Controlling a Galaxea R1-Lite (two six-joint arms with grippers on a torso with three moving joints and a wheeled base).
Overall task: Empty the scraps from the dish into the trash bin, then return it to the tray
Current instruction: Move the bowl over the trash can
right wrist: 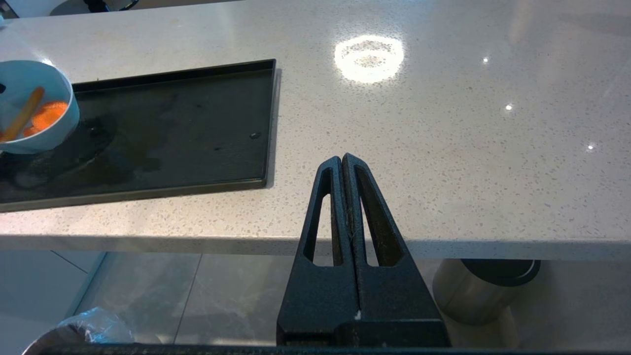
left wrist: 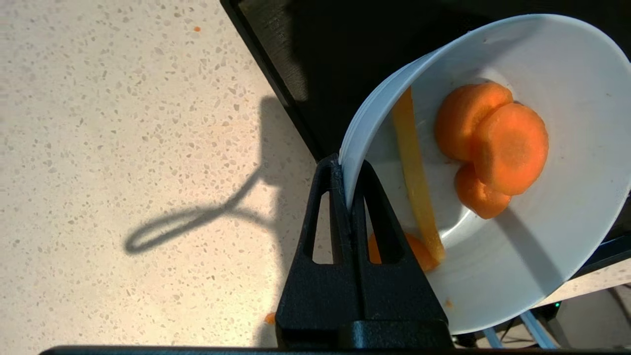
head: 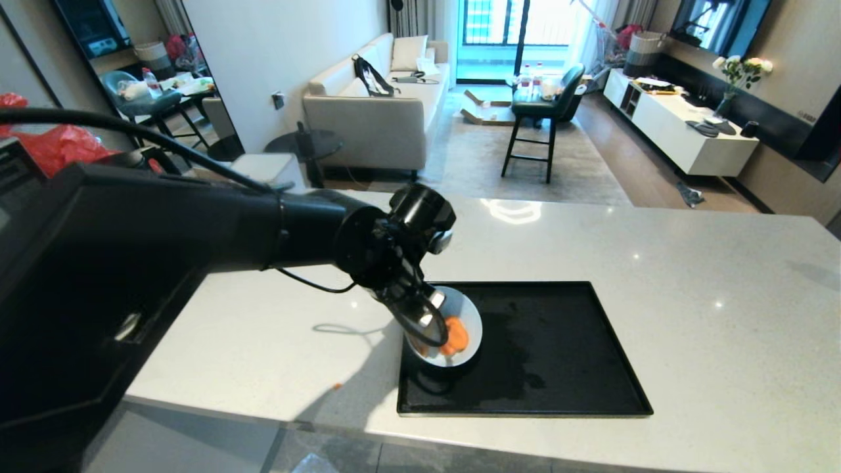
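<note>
My left gripper (head: 426,326) (left wrist: 347,165) is shut on the rim of the dish (head: 470,314) (left wrist: 542,256), one finger inside and one outside. The small white dish is tilted and held just over the left end of the black tray (head: 558,355) (right wrist: 187,128). The scraps (head: 454,335) (left wrist: 498,148), orange round slices and a thin yellow stick, lie inside it. The right wrist view shows the trash bin (right wrist: 79,329) on the floor below the counter, only its plastic-lined rim in sight. My right gripper (right wrist: 342,159) is shut and empty, parked in front of the counter's edge.
A brushed steel bin with a black top (right wrist: 485,288) stands on the floor under the counter. A small orange crumb (head: 337,386) lies on the white counter (head: 690,295) left of the tray. Beyond the counter are a sofa (head: 374,112) and a bar stool (head: 542,105).
</note>
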